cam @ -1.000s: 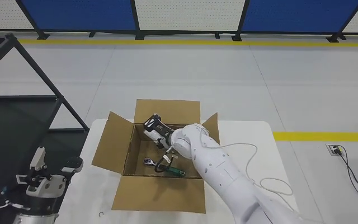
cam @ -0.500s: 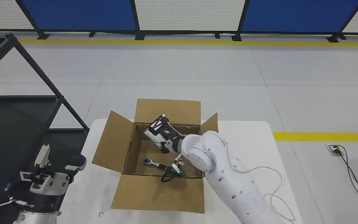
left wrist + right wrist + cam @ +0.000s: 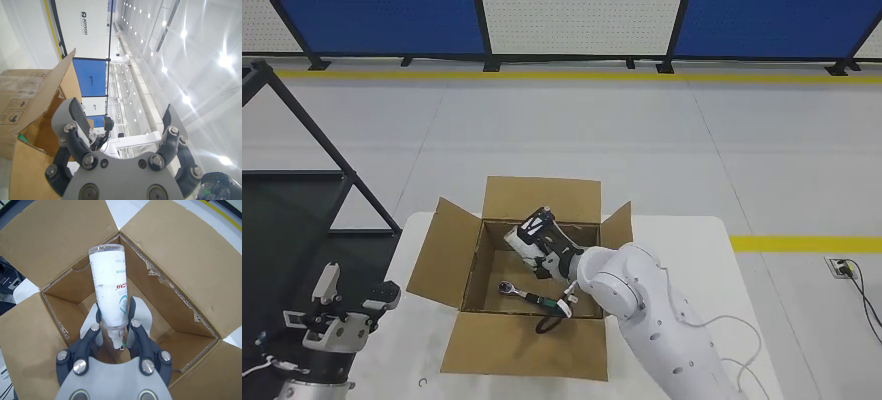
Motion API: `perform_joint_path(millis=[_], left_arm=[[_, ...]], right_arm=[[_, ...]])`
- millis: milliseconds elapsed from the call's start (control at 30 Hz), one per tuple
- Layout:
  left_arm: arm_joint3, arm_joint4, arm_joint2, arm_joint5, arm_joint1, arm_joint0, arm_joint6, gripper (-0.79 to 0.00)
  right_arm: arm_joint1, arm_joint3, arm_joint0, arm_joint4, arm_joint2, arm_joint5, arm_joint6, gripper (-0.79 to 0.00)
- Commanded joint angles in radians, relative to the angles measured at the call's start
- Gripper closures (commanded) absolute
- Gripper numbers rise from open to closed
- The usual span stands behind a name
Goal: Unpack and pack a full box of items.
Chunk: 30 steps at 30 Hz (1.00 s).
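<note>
While the right gripper (image 3: 115, 309) clamps its neck end, the spray bottle (image 3: 110, 283) hangs above the open cardboard box (image 3: 170, 256).
The hold near the nozzle probably keeps the smooth, round plastic body with its paper label free of the corrugated walls; a metal ratchet wrench (image 3: 512, 289) lies inside. The left gripper (image 3: 122, 110), wide open and empty, stands beside the box.

- The box (image 3: 532, 345) sits mid-surface (image 3: 702, 260), its four flaps spread outward on all sides.
- The right gripper (image 3: 113, 306) hangs over the box's rear half, with a bottle (image 3: 110, 283) clamped between its fingers (image 3: 132, 306). The bottle's base points towards a box corner.
- A wrench (image 3: 514, 290) lies on the box floor, in front of that gripper.
- The left gripper (image 3: 354, 288) sits beyond the surface's left edge, left of the box's left flap, fingers spread.
</note>
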Motion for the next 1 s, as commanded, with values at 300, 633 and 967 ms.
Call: perform_joint_path(millis=[300,633,967], left_arm=[[0.007,0.010,0.016,-0.005,-0.001,0.018,-0.009,-0.785],[0.011,0.045,0.061,0.017,0.002,-0.014,-0.034,-0.785],[0.016,0.077,0.101,0.033,0.004,-0.045,-0.031,-0.785]], right_arm=[[0.029,-0.266,-0.117,0.090,0.115,-0.022,-0.001,0.000],[0.070,-0.670,-0.334,0.148,0.353,0.121,0.044,0.000],[0.095,-0.848,-0.502,0.152,0.583,0.294,0.011,0.000]])
